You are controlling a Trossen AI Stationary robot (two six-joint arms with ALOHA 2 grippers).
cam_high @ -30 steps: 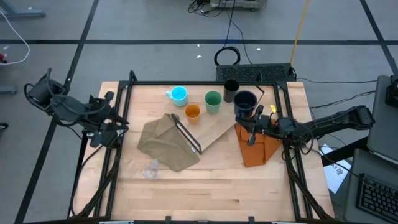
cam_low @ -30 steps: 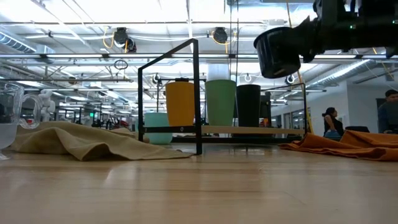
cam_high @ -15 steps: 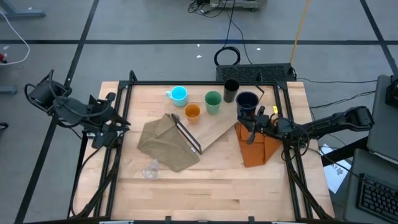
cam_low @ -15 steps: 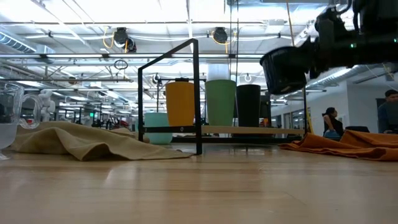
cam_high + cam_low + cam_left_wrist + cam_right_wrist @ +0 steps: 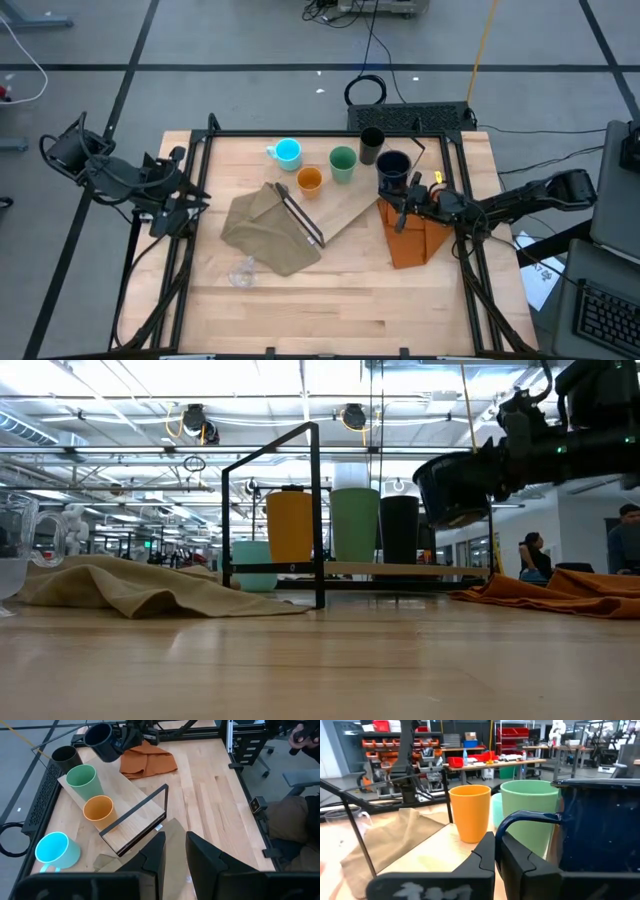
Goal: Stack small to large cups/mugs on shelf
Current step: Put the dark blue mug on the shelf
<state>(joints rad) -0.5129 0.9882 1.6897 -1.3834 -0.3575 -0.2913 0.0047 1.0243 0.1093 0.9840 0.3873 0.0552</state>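
- The right gripper (image 5: 404, 201) is clamped tight on the handle of the dark navy mug (image 5: 393, 168), holding it tilted in the air over the right end of the shelf (image 5: 345, 205), near the table's (image 5: 330, 310) right edge.
- In the low view that mug (image 5: 453, 487) hangs clear above the board, its mouth tipped, just beside the black tumbler (image 5: 399, 529).
- The shelf is a pale board lying slantwise across the middle of the table, its thin black frame (image 5: 300, 218) at the end nearer the left edge.
- On the board stand the orange cup (image 5: 309, 181), the green cup (image 5: 342, 162) and the black tumbler (image 5: 371, 143), in a row running towards the far right corner.
- The cyan mug (image 5: 287, 152) stands on the table near the far edge, just off the board.
- The tiny clear cup (image 5: 241, 272) sits on the table towards the near left, beside the olive-tan cloth (image 5: 265, 230).
- The orange cloth (image 5: 415, 238) lies by the right edge, under the right arm.
- The left gripper (image 5: 183, 205) waits at the table's left edge; its fingers (image 5: 155, 855) stand slightly apart and hold nothing.
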